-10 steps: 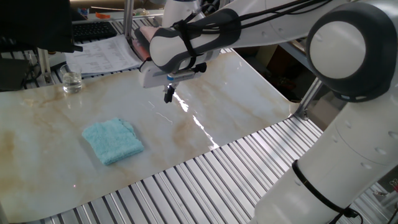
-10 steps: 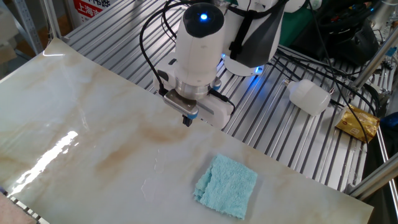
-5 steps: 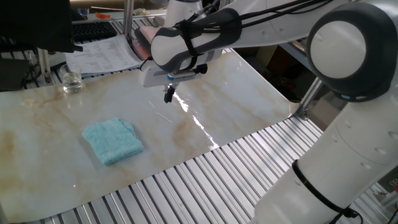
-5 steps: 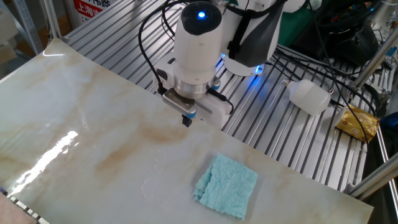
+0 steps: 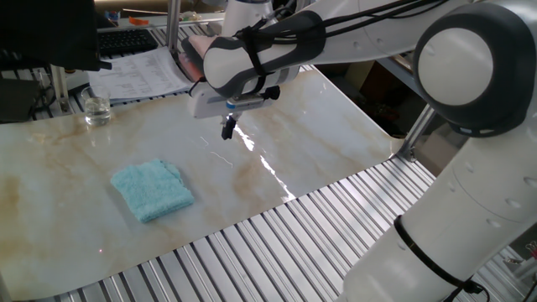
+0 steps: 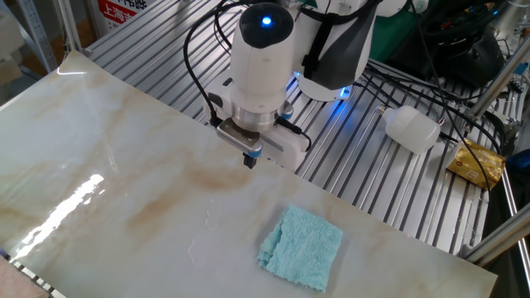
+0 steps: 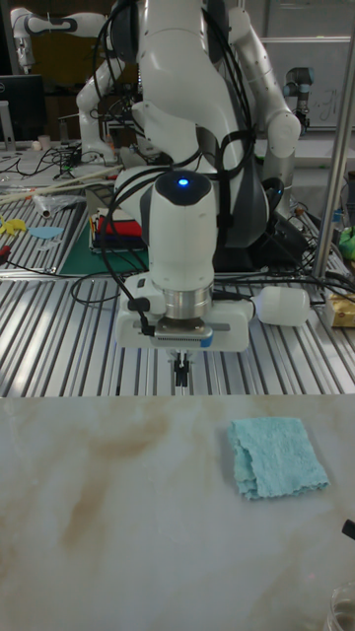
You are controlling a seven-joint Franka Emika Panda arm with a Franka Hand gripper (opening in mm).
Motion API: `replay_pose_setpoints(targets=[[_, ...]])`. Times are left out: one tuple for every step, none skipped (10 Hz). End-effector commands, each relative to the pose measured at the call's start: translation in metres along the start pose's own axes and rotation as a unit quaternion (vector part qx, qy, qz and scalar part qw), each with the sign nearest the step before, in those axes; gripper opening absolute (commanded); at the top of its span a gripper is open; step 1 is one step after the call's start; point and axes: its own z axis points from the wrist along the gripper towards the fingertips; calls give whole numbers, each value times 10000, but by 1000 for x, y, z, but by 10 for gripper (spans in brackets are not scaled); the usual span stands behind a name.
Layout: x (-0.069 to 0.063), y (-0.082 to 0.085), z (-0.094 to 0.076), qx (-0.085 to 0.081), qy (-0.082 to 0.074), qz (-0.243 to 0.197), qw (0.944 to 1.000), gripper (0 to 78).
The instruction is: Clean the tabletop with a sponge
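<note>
Nothing is wiped yet: the gripper (image 5: 226,128), fingers pressed together and empty, hovers well apart from the turquoise cloth (image 5: 152,190) on the stained tabletop (image 5: 319,126).

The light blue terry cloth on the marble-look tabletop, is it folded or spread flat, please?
Folded: the light blue terry cloth shows layered edges along one side, lying on the marble-look tabletop.

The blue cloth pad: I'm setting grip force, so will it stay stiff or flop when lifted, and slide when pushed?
The blue cloth pad looks like folded terry with wavy, layered edges, so it will probably droop and may unfold when lifted. It lies flat and thin, so it is likely light. On the glossy tabletop it should slide easily, perhaps bunching.
</note>
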Motion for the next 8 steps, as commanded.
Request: replay_pose_setpoints(targets=[[-1,0,-1,-32,19,-172,9998,0],[-1,0,-1,-39,19,-221,9997,0],[-1,0,-1,-78,18,-265,9996,0],[-1,0,-1,-130,16,-277,9995,0],[-1,0,-1,-135,15,-399,9991,0],[-1,0,-1,-154,89,-531,9984,0],[-1,0,-1,-237,146,-701,9972,0],[-1,0,-1,-166,169,-908,9956,0]])
